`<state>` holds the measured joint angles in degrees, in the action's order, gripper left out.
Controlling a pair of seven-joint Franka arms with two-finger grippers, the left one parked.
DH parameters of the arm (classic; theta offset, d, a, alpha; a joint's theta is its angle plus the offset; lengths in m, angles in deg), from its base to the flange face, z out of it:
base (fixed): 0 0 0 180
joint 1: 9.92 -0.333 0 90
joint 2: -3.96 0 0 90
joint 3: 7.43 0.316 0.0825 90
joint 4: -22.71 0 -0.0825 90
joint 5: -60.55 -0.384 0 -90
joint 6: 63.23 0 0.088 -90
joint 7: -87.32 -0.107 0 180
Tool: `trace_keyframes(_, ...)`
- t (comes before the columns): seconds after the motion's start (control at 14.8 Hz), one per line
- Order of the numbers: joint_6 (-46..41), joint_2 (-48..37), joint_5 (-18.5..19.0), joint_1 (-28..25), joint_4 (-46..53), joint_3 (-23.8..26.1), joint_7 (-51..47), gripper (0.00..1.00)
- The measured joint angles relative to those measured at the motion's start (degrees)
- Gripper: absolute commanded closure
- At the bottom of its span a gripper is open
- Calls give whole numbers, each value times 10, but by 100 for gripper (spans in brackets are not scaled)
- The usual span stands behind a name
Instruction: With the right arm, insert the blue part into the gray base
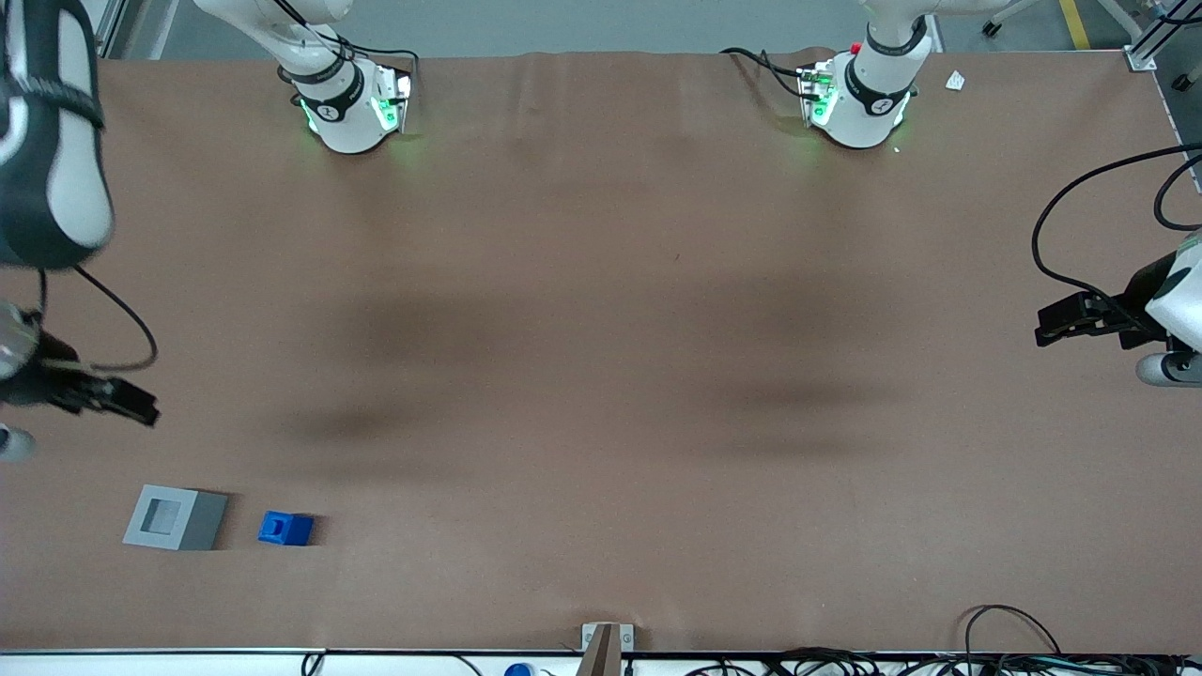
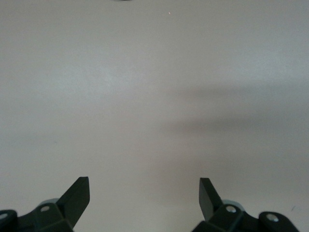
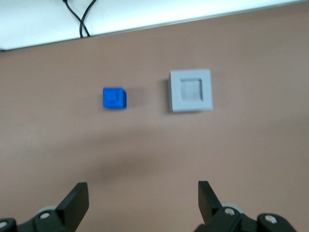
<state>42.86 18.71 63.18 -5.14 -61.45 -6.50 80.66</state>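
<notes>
Hovering with its fingers spread and empty, the right arm's tool [image 3: 143, 200] hasn't grasped anything: blue part [image 1: 285, 529] sits on the desk [image 1: 601, 376] just beside the gray base [image 1: 175, 518], recess unfilled.

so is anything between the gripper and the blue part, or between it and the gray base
Nothing visible. The open gripper hovers over bare table, farther from the front camera than the blue part, which lies beside the gray base, apart from it.
</notes>
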Motion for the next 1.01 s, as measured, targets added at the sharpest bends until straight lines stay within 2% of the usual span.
trace_keyframes(0.27, -119, -88, 0, -1, 0, 6, 0, 0)
trace_keyframes(0.61, -242, -109, 0, -1, 62, 8, 0, 0)
trace_keyframes(1.01, -270, -123, -2, -3, 80, 9, 0, 0)
